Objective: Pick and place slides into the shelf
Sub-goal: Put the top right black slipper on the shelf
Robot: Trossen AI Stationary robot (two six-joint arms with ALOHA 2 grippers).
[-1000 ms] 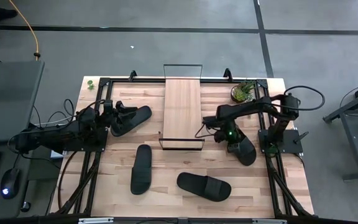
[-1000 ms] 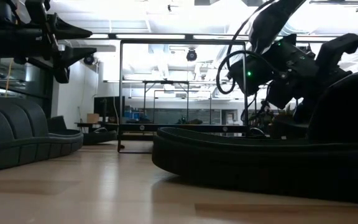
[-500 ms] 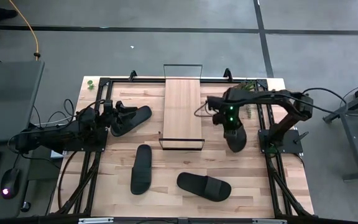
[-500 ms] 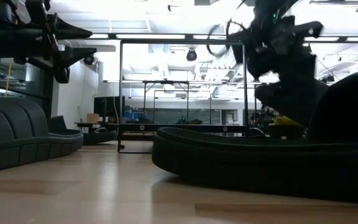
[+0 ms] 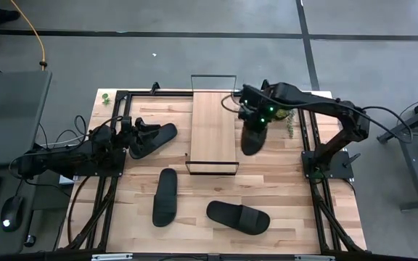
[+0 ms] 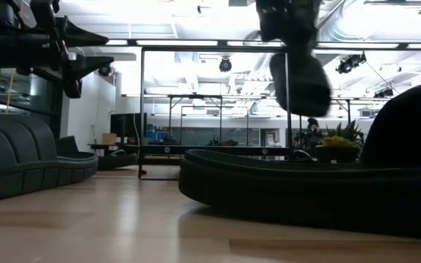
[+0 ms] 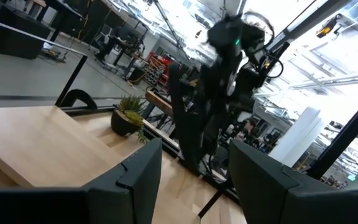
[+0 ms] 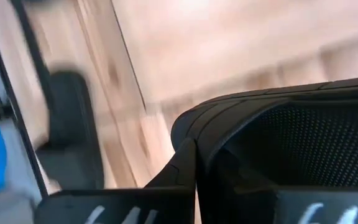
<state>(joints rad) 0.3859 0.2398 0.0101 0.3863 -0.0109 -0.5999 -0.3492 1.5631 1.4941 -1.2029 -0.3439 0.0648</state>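
My right gripper (image 5: 257, 118) is shut on a black slide (image 5: 252, 138), held in the air just right of the shelf (image 5: 214, 127), a light-wood plank in a black wire frame. In the low view the slide (image 6: 302, 79) hangs high above the table. My left gripper (image 5: 136, 132) is open and hovers over a second slide (image 5: 157, 138), which lies flat left of the shelf. Two more slides (image 5: 165, 196) (image 5: 238, 217) lie flat on the near part of the table. My right gripper holds the slide at the edge of its ribbed strap (image 8: 229, 115), where the strap meets the sole. The fingers (image 8: 182, 165) come from above. The slide hangs below them, its free end (image 5: 250, 148) toward the near edge, lifted clear of the table.
A small potted plant (image 5: 287, 109) stands at the far right, behind my right arm. The shelf's wire frame (image 6: 214, 50) rises above the plank at both ends. Bare tabletop (image 5: 281, 181) lies right of the shelf.
My right gripper has risen and gone toward the far edge and leftward, toward the shelf, with the slide. The slide was low at the right of the table and now hangs clear beside the shelf's right edge, turned to run near-to-far.
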